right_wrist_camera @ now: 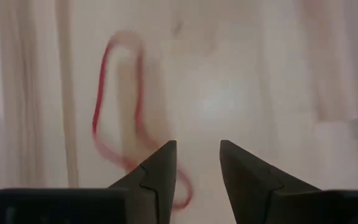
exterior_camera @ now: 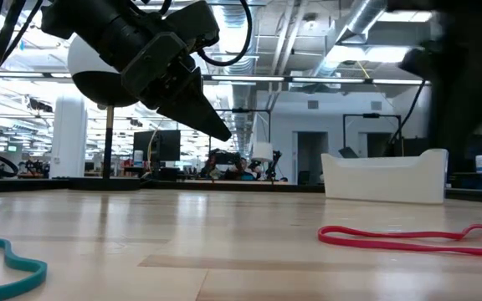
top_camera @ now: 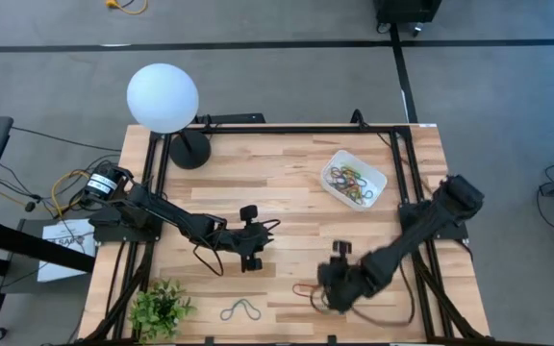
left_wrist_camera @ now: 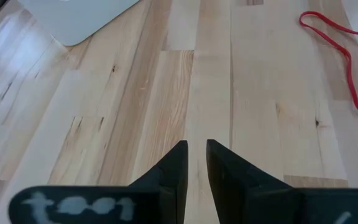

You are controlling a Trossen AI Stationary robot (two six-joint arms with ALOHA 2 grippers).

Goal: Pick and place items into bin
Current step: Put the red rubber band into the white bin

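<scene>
On the pale wooden plank table (top_camera: 287, 183), one small white rectangular plastic bin (top_camera: 354, 179) with rounded corners and shallow walls sits toward the far right. It holds a tangle of thin rubber-band loops (top_camera: 347, 180) in several colours, too jumbled to count. In the low view the bin (exterior_camera: 385, 176) stands at the back on the right, its contents hidden by its wall.

Two loops lie loose on the table. One thin red rubber-band loop (top_camera: 306, 289) lies near the front edge, just beside the right gripper (top_camera: 327, 298); the low view shows it flat on the wood (exterior_camera: 408, 237), and the right wrist view shows it stretched long beside that gripper's fingers (right_wrist_camera: 114, 106). It also shows at the edge of the left wrist view (left_wrist_camera: 337, 53). One grey-blue rubber-band loop (top_camera: 241, 309) lies at the front edge, left of the red one and well apart from it.

The right gripper (right_wrist_camera: 197, 163) hangs low over bare wood with its two dark fingers spread and nothing between them. The left gripper (top_camera: 250, 259) is near the table's middle, above the wood; its two fingers (left_wrist_camera: 176, 165) stand close together with a narrow gap, pinching nothing.

One white globe lamp (top_camera: 163, 97) on a black base stands at the far left corner, and one small green potted plant (top_camera: 160, 308) sits at the front left.
</scene>
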